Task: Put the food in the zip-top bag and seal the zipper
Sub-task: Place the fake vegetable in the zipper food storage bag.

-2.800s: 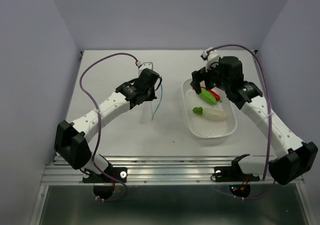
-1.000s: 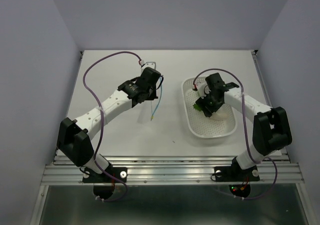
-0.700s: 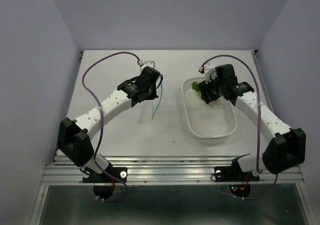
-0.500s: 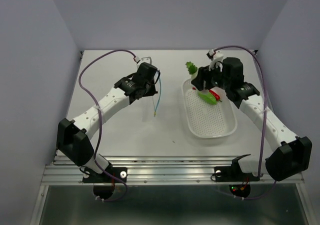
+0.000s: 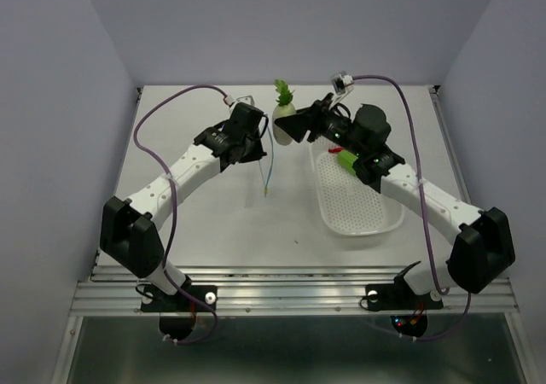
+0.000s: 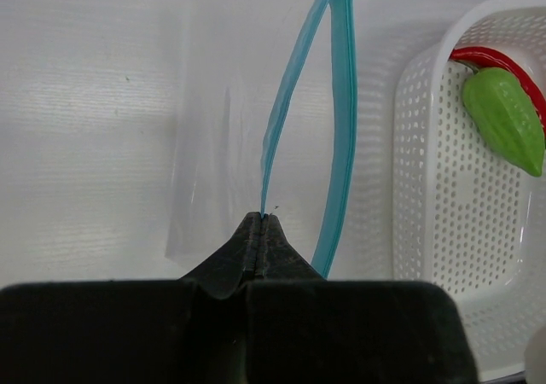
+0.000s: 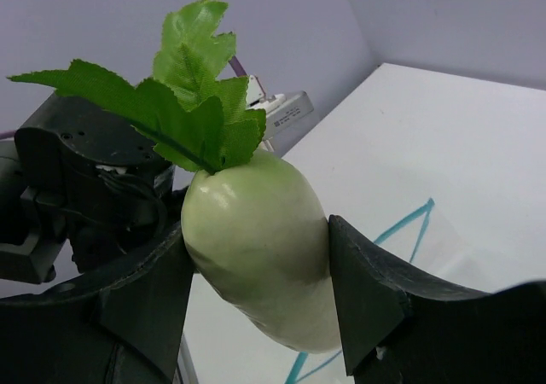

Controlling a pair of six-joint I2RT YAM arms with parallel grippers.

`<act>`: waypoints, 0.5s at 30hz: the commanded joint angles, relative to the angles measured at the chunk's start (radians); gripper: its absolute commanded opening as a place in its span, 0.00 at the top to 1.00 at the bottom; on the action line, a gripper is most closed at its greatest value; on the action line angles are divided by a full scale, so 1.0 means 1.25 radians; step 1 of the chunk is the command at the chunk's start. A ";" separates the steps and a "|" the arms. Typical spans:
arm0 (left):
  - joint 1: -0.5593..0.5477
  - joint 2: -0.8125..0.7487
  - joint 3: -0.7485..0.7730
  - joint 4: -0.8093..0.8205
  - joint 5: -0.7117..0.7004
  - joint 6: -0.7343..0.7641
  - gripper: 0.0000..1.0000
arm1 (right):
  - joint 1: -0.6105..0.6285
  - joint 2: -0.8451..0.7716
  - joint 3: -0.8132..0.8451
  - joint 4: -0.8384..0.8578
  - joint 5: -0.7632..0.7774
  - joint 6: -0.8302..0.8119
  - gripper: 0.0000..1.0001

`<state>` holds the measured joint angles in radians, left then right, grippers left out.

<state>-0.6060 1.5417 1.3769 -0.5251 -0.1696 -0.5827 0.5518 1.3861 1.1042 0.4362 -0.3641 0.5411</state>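
Radish clamped in R gripper; L gripper pinches zipper; green pepper, chili in basket.

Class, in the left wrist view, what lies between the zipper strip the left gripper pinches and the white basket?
The other blue zipper strip, bowed away from the pinched strip; beyond it stands the basket wall. The left wrist view shows it.

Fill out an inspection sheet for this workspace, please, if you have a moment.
Surface: white table, no spills seen.
Job's things: radish held in the air, leaves up; green pepper and chili in the basket; bag with zipper parted.
Clutter: white perforated basket.
Grippers: left gripper shut on one zipper lip; right gripper shut on the radish.
Cables: purple cables loop over both arms.
Surroundings: plain walls; nothing else seen.
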 commanded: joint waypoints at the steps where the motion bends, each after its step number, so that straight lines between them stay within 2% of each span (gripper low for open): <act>1: 0.011 0.004 0.054 -0.003 0.017 0.001 1.00 | 0.028 0.057 0.041 0.155 0.040 0.076 0.87; 7: 0.017 -0.001 0.052 -0.001 0.030 0.005 1.00 | 0.029 0.133 0.047 0.231 0.096 0.102 0.88; 15: 0.023 0.000 0.050 0.007 0.047 0.005 1.00 | 0.036 0.203 0.053 0.272 0.102 0.145 0.89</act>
<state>-0.5865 1.5555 1.3960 -0.5282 -0.1268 -0.5827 0.5850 1.6310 1.1305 0.6621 -0.2611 0.6838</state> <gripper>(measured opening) 0.025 0.642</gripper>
